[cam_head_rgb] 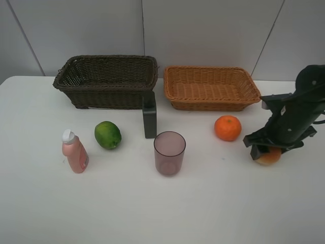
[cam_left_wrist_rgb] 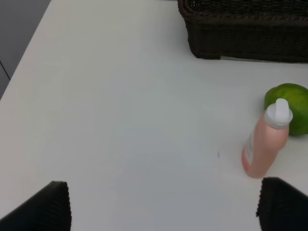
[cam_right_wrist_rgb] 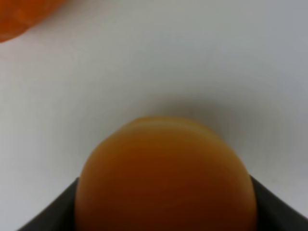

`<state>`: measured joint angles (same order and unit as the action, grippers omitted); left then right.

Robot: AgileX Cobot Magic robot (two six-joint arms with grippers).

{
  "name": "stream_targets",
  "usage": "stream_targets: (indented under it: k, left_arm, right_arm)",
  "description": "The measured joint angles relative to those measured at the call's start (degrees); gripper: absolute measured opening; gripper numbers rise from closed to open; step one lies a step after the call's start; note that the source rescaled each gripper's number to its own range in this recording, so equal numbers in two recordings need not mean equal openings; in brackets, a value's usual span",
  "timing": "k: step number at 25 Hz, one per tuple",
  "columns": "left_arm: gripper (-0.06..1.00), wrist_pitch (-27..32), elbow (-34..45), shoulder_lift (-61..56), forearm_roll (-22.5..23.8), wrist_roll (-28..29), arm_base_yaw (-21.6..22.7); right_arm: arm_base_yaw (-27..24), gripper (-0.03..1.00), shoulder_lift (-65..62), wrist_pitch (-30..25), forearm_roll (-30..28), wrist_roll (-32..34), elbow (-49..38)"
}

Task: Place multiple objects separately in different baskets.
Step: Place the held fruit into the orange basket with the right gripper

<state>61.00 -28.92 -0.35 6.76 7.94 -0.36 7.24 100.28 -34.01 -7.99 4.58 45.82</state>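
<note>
Plainly the right arm is the one in play: the right gripper (cam_head_rgb: 265, 148) is down over the peach-like fruit (cam_head_rgb: 270, 158), which sits on the white counter (cam_head_rgb: 228, 203) at about 4 o'clock in the high view. In the right wrist view its dark fingers (cam_right_wrist_rgb: 53, 214) stand on either side of the fruit and seem to meet its flanks, though I cannot tell whether they are squeezing it or only bracketing it. The fruit is round, so no long axis matters. What counts is the way out: the light tan basket (cam_head_rgb: 210, 105) lies at about 11 o'clock from the fruit, with the orange (cam_head_rgb: 227, 127) at 10 o'clock, near that path. The dark brown basket (cam_head_rgb: 106, 96) is well apart, farther toward 10 o'clock. The left gripper (cam_left_wrist_rgb: 163, 207) hangs wide open, holding nothing.
</note>
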Motion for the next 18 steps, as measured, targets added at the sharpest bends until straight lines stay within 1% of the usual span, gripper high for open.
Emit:
stream_targets:
  k: [5, 7, 11, 13, 16, 18]
  left_arm:
    - [1.00, 0.00, 0.00, 0.00, 0.00, 0.00, 0.05]
    - [1.00, 0.00, 0.00, 0.00, 0.00, 0.00, 0.05]
    - [1.00, 0.00, 0.00, 0.00, 0.00, 0.00, 0.05]
    - [1.00, 0.00, 0.00, 0.00, 0.00, 0.00, 0.05]
    - [1.00, 0.00, 0.00, 0.00, 0.00, 0.00, 0.05]
    - [1.00, 0.00, 0.00, 0.00, 0.00, 0.00, 0.05]
  right_arm:
    - [0.00, 0.40, -2.69, -1.80, 0.05, 0.00, 0.07]
    - [0.00, 0.40, -3.38, -3.31, 0.05, 0.00, 0.82]
    - [0.00, 0.40, -3.62, -8.37, 0.05, 0.00, 5.80]
    - [0.06, 0.40, -3.62, -10.05, 0.05, 0.00, 8.82]
    - [0.79, 0.40, -3.62, -11.61, 0.05, 0.00, 13.60]
    - [1.53, 0.40, -3.62, -11.68, 0.16, 0.00, 16.73]
